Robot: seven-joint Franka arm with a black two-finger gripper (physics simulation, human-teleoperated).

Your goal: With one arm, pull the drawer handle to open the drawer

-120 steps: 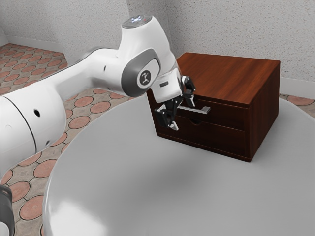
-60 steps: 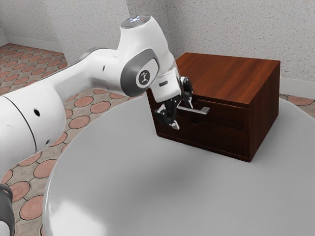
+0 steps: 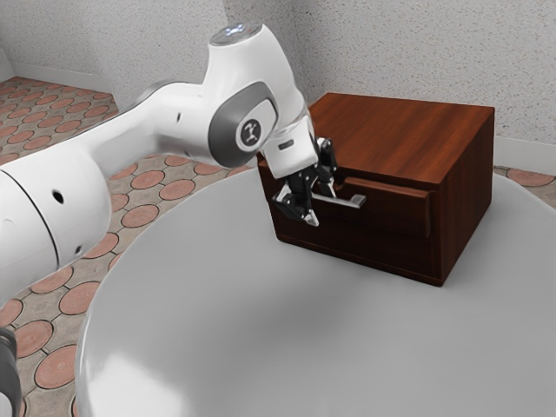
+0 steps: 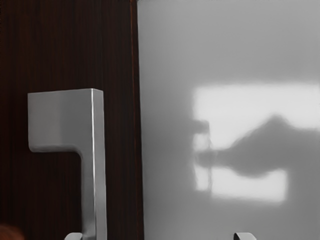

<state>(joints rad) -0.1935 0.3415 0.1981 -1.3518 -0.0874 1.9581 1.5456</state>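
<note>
A dark wooden cabinet (image 3: 408, 130) stands on the round white table (image 3: 287, 330). Its upper drawer (image 3: 387, 213) juts a little way out of the cabinet face, with a dark gap showing along its top. A grey metal handle (image 3: 346, 201) sticks out of the drawer front. My black gripper (image 3: 314, 191) is open, its fingers straddling the end of the handle nearest the exterior view's left. In the wrist view the handle (image 4: 93, 160) runs down the dark drawer front (image 4: 60, 50) beside one fingertip (image 4: 74, 235); the other fingertip (image 4: 244, 235) stands far off over the table (image 4: 225, 50).
The white arm reaches in from the exterior view's left, above a floor of round reddish tiles (image 3: 148, 182). Speckled grey walls (image 3: 417, 43) rise behind the cabinet. The table spreads wide in front of the drawer.
My hand has drawn back toward the exterior view's left, and the handle came with it. The upper drawer front now stands slightly out of the cabinet.
</note>
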